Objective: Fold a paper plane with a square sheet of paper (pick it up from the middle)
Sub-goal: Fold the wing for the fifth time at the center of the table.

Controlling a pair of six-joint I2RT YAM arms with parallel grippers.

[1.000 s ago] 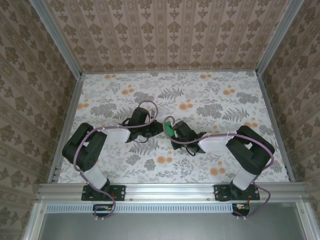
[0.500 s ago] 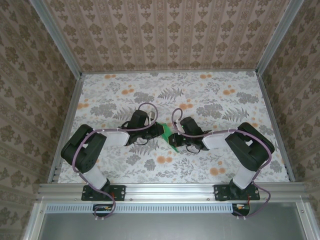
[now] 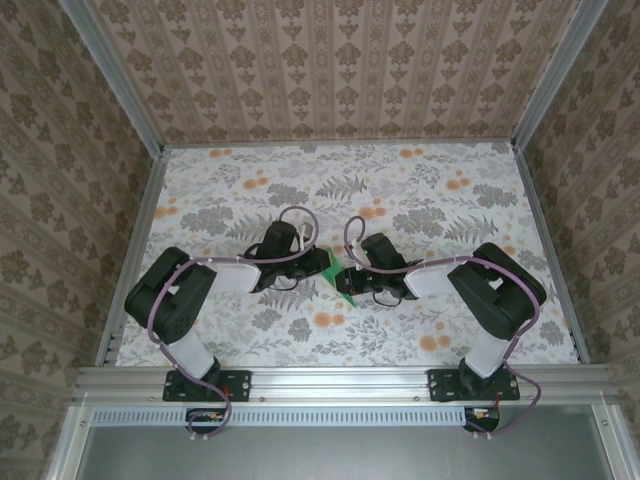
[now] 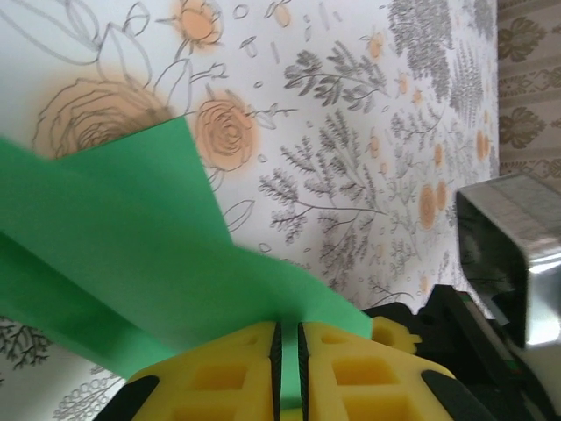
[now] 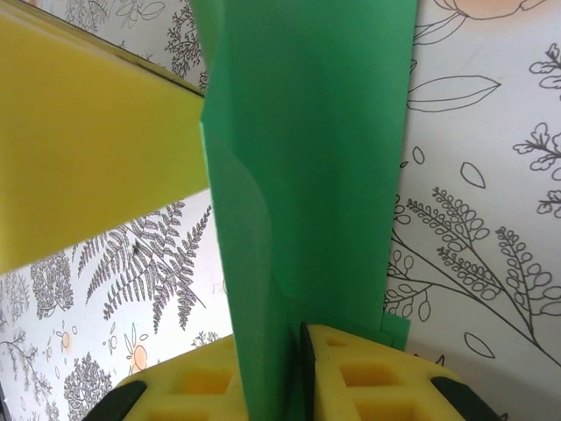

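The square sheet of paper (image 3: 338, 275) is bright green and folded, held up off the table between my two grippers. My left gripper (image 4: 289, 373) is shut on one edge of the paper (image 4: 131, 246), a green strip showing between its black pads. In the right wrist view the paper (image 5: 316, 149) rises as a folded strip from between my right gripper (image 5: 280, 368) fingers. It hides the left pad, and a thin dark slit lies beside the right pad. From above, the left gripper (image 3: 322, 262) and right gripper (image 3: 348, 280) meet nose to nose.
The table (image 3: 420, 190) has a floral and fern print, with patterned walls and metal rails round it. One yellow finger (image 5: 88, 149) of the left gripper stands close to the paper's upper left. The right arm's black body (image 4: 473, 351) stands just beside the left gripper.
The right wrist has turned, and the paper now shows as a longer strip between the grippers. The left gripper has hardly moved.
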